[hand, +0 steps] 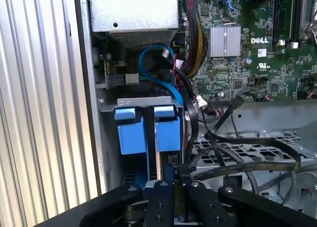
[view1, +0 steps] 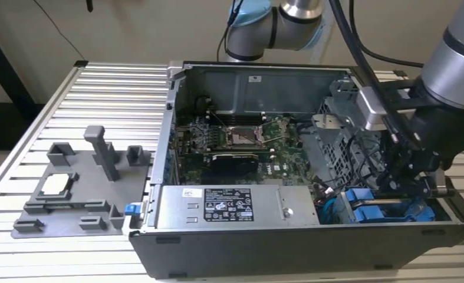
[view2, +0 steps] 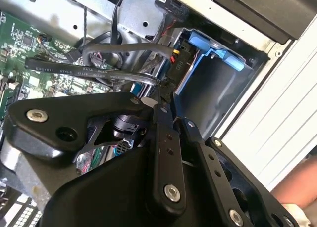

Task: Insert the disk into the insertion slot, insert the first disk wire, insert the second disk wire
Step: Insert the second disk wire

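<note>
In the first wrist view our gripper (hand: 179,200) had its fingers drawn narrow around a dark cable end. Just beyond sat the disk (hand: 167,130) in its blue frame, seated upright in the insertion slot (hand: 143,102), long axis running away from us.

Even indoor light across all three views, with soft shadows and a few glare spots.

In the exterior view the slatted table (view1: 98,88) is bright, while the computer case (view1: 295,247) front wall is dark. In the second wrist view the black gripper (view2: 161,101) is sharp and shaded. In the first wrist view the power-supply box (hand: 133,9) glares pale, and the motherboard (hand: 257,54) is sharp.
</note>
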Robot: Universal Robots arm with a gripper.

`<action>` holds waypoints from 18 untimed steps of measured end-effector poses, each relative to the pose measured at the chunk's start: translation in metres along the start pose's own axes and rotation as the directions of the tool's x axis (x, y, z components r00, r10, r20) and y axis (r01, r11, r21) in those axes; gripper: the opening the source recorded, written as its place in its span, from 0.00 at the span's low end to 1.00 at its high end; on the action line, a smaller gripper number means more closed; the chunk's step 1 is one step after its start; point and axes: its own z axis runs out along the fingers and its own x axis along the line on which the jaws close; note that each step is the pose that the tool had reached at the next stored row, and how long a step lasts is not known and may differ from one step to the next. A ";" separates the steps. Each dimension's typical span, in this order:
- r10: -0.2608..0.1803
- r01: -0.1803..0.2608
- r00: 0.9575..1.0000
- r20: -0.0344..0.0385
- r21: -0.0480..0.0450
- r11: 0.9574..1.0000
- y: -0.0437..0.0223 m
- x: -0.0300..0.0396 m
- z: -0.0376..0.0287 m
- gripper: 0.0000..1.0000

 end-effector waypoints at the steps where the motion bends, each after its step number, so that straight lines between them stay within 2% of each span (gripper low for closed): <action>1: 0.002 -0.002 1.000 0.000 0.000 1.000 0.0001 -0.0006 0.0004 0.16; 13: 0.018 -0.018 1.000 -0.008 0.002 1.000 0.0011 -0.0018 0.0063 0.16; 18: 0.019 -0.019 1.000 -0.008 0.002 1.000 0.0012 -0.0017 0.0069 0.17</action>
